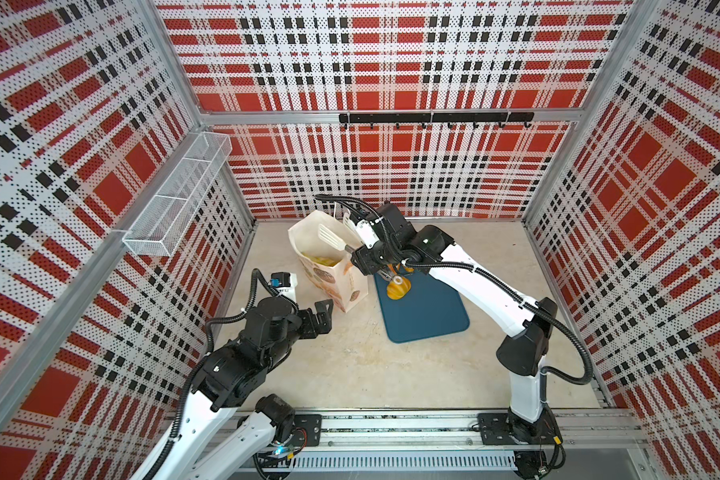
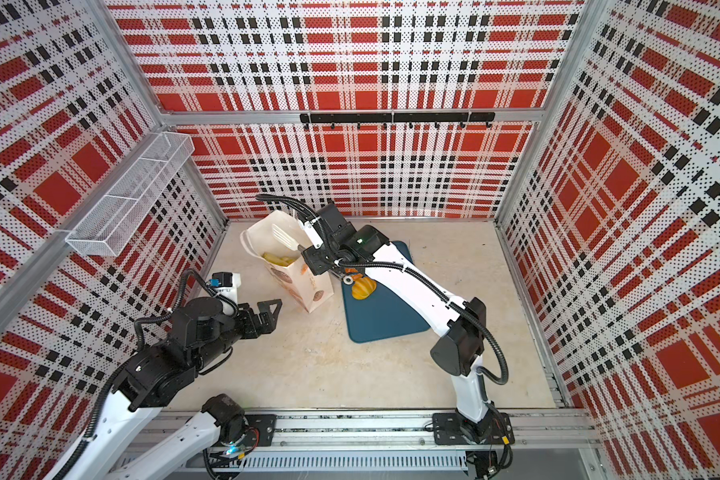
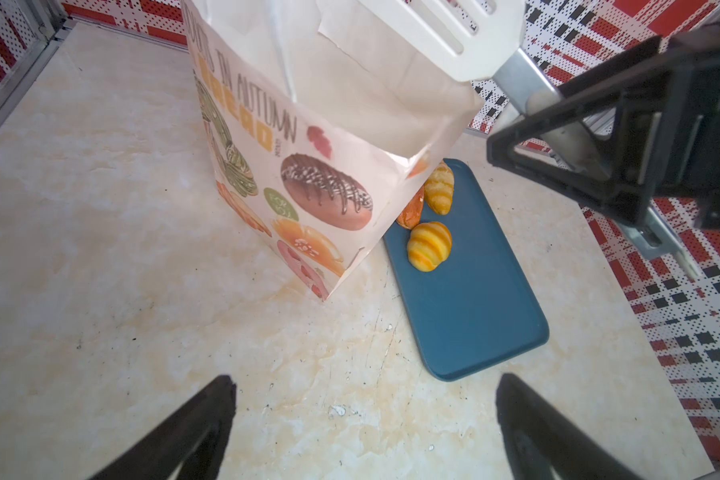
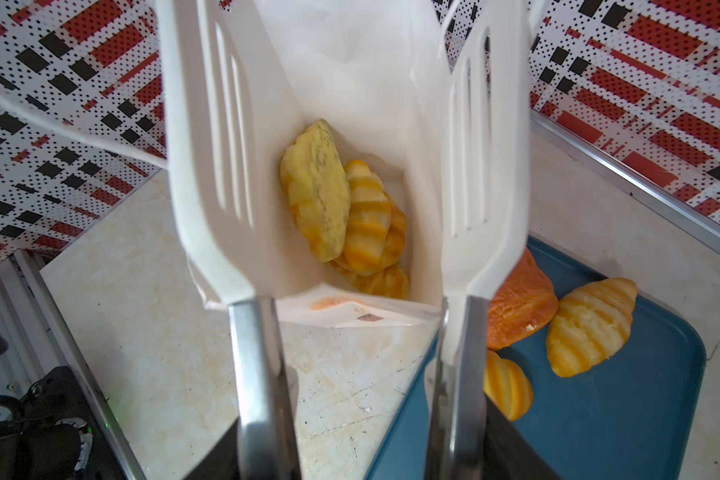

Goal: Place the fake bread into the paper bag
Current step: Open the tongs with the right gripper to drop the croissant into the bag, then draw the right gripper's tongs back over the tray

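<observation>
My right gripper (image 4: pixel 362 457) clasped the tongs (image 4: pixel 208 166), blades parted over the mouth of the paper bag (image 1: pixel 333 286). Fake bread (image 4: pixel 341 208) lay inside; three more pieces (image 4: pixel 591 324) sat on the blue tray (image 4: pixel 620 415) just beside it. My left gripper (image 3: pixel 364 386) stood wide nearby.

On the paper bag (image 3: pixel 242 137), on the side turned toward seven o'clock in both top views, thin dark capitals read "IN AUTUMN" after a cut-off word, and bold orange letters beneath them read "READ", the first letter unclear.
</observation>
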Action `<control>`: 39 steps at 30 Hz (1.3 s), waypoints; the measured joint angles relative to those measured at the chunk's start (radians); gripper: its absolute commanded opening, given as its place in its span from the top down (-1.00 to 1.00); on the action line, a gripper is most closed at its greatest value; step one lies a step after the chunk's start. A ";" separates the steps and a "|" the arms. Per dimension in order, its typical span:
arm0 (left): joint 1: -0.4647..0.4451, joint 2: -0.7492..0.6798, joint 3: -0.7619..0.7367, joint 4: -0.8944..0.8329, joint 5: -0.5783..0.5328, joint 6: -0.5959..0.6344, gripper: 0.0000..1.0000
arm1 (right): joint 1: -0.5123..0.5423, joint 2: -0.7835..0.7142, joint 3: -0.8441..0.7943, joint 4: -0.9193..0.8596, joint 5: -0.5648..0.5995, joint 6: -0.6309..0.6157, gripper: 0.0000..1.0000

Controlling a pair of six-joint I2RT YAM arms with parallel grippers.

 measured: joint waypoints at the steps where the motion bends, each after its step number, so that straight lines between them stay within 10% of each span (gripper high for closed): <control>1: 0.000 -0.005 -0.004 0.001 0.002 -0.002 -0.99 | 0.000 -0.024 -0.022 0.000 0.008 0.000 -0.27; 39: -0.306 0.074 -0.062 0.059 -0.187 -0.117 -0.99 | -0.085 -0.475 -0.697 0.061 0.203 0.084 -0.34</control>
